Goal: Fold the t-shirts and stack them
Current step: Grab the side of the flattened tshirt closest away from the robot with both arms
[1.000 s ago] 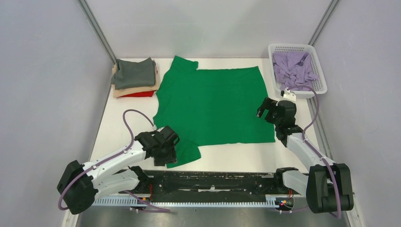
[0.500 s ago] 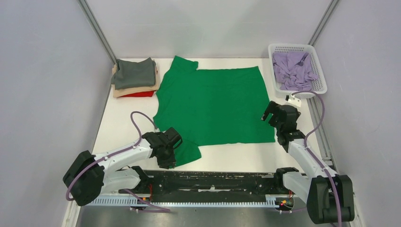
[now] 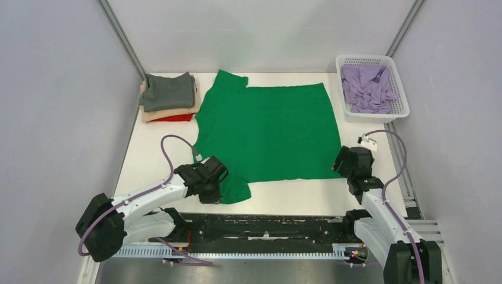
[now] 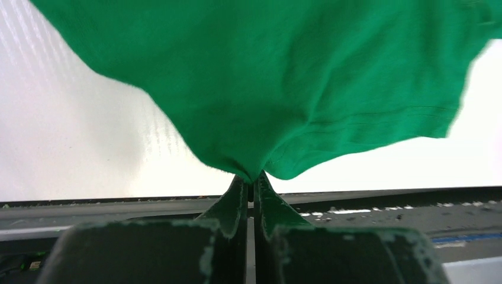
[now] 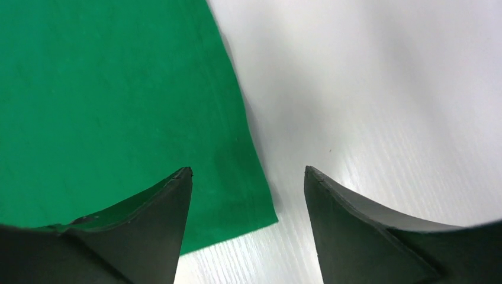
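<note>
The fingers (image 4: 234, 207) of the left gripper (image 4: 253, 177) were pressed together on the edge of the green shirt's (image 3: 266, 127) near sleeve, the cloth gathered to a point between them. The right gripper's (image 5: 248, 170) fingers stood wide apart at the shirt's near right corner, one over cloth, the other over bare table (image 5: 385, 89), holding nothing. The green shirt lay spread flat mid-table. At far left sat a stack: grey shirt (image 3: 169, 90) on tan shirt (image 3: 171, 111) on red shirt (image 3: 176, 118). A lavender shirt (image 3: 368, 87) lay crumpled in the basket (image 3: 370, 58) at far right.
</note>
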Motion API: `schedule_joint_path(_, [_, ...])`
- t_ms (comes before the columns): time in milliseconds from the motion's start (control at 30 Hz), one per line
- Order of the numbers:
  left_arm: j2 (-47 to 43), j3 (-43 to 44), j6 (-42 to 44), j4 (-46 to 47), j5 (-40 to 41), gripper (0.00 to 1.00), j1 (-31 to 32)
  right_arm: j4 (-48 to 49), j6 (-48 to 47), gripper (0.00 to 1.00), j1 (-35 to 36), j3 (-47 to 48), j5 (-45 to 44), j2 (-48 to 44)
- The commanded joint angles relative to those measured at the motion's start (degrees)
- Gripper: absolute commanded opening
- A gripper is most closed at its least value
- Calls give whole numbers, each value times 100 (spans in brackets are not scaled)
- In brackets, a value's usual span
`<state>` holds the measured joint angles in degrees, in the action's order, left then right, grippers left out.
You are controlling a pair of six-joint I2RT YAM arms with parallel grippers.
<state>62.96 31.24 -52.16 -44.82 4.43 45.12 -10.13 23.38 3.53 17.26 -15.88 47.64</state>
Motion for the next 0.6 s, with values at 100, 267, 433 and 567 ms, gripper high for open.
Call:
schedule_joint_path(100, [-488,317,424,254,-131,2,23,-207,173,54,-15,-139,660,337])
schedule_joint_path(267, [-700,232,409,303,-190,2,23,-333,81,46,-12,-7,768,638])
schedule_joint_path(433, [-752,175,398,351,-244,2,23,-402,37,38,-18,8,760,894])
schedule_joint_path(567, [-806,216,314,228,-268,2,23,-796,24,34,-11,91,759,931])
